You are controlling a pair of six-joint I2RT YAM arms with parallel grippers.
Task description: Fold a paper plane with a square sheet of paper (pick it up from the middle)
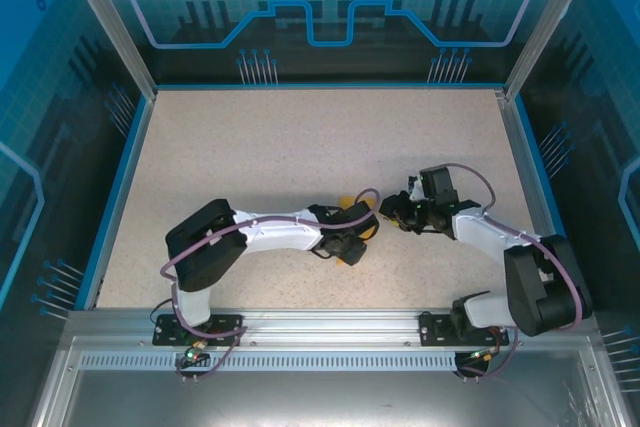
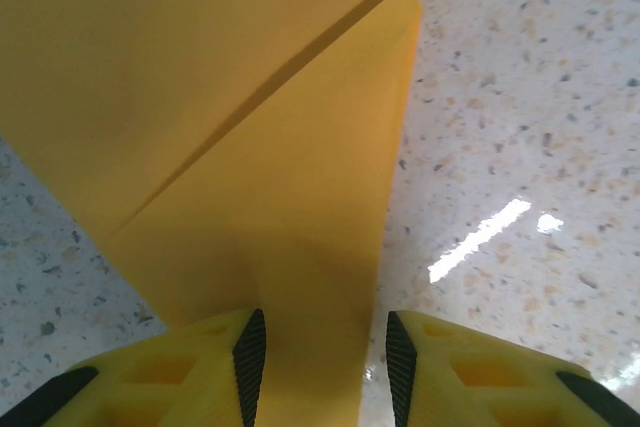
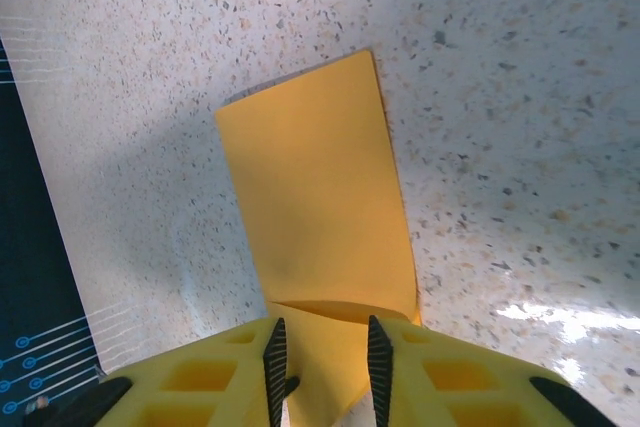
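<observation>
A glossy, speckled beige tabletop point(image 1: 300, 137) with a blue rim sits inside blue walls point(image 1: 330, 7) printed with circuit lines and a gear, between aluminium posts point(image 1: 105, 17). Just below the centre of the top view, the folded orange square sheet of paper point(image 2: 200, 97) lies where both arms meet. The left hand point(image 2: 325, 367) and right hand point(image 3: 322, 367) stand open, fingers straddling the paper unpinched.
</observation>
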